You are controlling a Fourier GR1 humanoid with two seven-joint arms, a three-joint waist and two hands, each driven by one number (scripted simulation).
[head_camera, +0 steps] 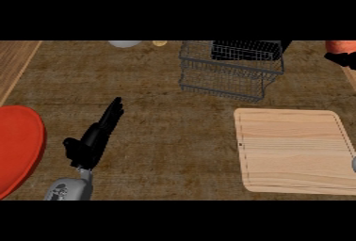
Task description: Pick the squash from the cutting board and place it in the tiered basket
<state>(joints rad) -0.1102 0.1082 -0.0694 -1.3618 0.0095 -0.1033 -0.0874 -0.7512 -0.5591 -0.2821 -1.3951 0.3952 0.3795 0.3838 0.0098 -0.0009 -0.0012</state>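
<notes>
Squash [340,46] sits at the top right edge beside the basket [230,70], my right hand [343,60] curled round it; left hand [94,136] rests open, lower left. I judge it stiff, smooth, heavyish, so I'd wrap its middle.

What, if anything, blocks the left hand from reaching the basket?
Probably nothing, so likely yes. The left hand is open at lower left, and only bare counter lies between it and the basket; the plate sits off to its left.
</notes>
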